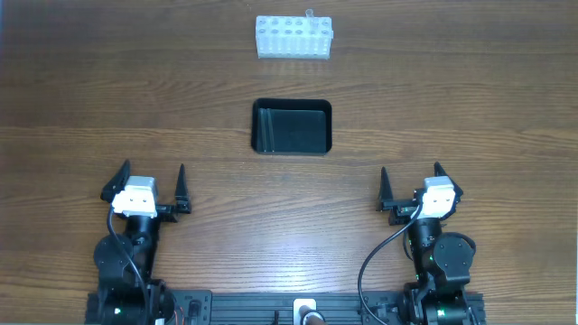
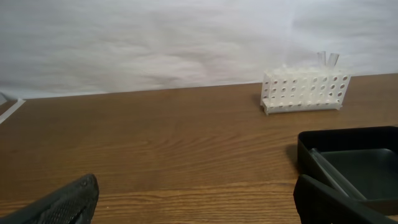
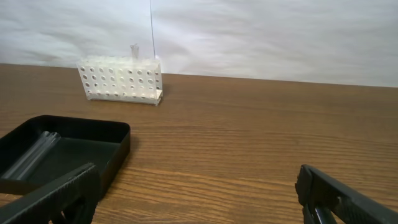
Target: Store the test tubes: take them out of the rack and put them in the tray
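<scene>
Left gripper [image 1: 152,173] & right gripper [image 1: 410,171] are sitting wide open, holding nothing. 2 test tubes are sticking up from the rack [image 1: 294,41]. The tray [image 1: 292,103] is holding more tubes [image 3: 34,152].

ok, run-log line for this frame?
left tool open, empty; right tool open, empty; test tube rack: tubes upright; black tray: tubes lying inside

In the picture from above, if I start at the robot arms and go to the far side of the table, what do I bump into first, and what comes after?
black tray → white test tube rack
</scene>
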`<action>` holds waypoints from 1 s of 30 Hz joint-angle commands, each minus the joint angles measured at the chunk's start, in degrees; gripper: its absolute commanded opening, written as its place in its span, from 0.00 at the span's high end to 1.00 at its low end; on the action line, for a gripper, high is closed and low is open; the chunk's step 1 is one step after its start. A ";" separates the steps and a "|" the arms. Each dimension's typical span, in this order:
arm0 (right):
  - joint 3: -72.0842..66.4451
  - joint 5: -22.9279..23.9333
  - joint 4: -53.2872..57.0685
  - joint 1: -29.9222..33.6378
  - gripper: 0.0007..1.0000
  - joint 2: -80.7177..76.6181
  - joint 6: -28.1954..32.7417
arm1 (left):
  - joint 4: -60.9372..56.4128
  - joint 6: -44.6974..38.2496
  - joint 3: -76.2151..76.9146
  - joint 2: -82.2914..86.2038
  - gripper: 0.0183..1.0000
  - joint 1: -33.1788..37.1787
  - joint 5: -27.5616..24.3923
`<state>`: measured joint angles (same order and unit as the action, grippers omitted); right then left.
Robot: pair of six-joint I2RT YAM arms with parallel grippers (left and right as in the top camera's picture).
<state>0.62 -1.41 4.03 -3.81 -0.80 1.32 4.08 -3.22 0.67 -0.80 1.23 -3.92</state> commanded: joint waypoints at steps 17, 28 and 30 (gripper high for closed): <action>-0.33 3.78 -0.15 -0.31 0.01 0.52 -0.46 | 0.04 0.68 -0.33 0.63 0.00 -0.22 -0.74; 3.56 5.81 -6.69 -0.24 0.01 -6.49 -0.35 | 0.04 0.66 -0.31 0.63 0.00 -0.22 -0.74; 6.75 5.77 -6.95 -0.24 0.01 -11.37 0.70 | 0.04 0.66 -0.31 0.63 0.00 -0.22 -0.74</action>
<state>2.39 3.20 -2.02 -3.81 -7.25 1.37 4.08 -3.22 0.67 -0.78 1.23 -3.92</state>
